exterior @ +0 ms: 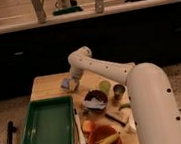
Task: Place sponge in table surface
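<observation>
A light wooden table surface (46,86) seen from above, with a green tray (44,131) on its near left part. Beyond the tray, a strip of bare wood runs to the far edge of the table. Over that strip, just past the tray's far right corner, the gripper (70,85) pinches the blue-grey sponge (65,83) low above the wood; whether the sponge touches the table cannot be told.

The white arm (106,70) sweeps in from the right of the tray and hides the table's right side and edge. Right of the tray the things stand crowded, with little room between them. The orange bowl (104,140), right of the tray's near corner, is cut off by the lower border; what it holds is hard to make out.

Counted: one tray, one sponge, two bowls (the orange one and a dark bowl (94,100)), two cups (a green cup (104,86) and a metal cup (119,90)), and one tan-and-dark block (117,117).
</observation>
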Motion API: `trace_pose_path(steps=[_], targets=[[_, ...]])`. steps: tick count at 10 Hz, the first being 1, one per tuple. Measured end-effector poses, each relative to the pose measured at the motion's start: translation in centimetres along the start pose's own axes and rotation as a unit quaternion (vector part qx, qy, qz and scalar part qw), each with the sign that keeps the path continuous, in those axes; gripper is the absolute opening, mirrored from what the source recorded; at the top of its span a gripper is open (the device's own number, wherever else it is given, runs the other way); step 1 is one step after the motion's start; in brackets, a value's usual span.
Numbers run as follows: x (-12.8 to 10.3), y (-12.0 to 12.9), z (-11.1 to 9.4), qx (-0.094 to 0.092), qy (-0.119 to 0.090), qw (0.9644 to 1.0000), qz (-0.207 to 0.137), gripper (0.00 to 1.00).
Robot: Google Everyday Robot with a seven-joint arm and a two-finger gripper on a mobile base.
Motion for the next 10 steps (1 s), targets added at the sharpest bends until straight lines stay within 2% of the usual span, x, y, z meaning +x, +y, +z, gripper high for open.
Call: trace_pose_path(steps=[1,2,6,10], targets=[[0.3,-0.1,0.3,-0.001,-0.001,1.0,0.005,0.27],[1.0,-0.1,1.0,-0.005,-0.002,0.9999,0.015,0.4],[2.2,-0.4,2.1,-0.014,-0.002,0.9994,0.031,0.78],[2.4,-0.6,1.8,-0.018,-0.001,0.9995,0.027,0.8]])
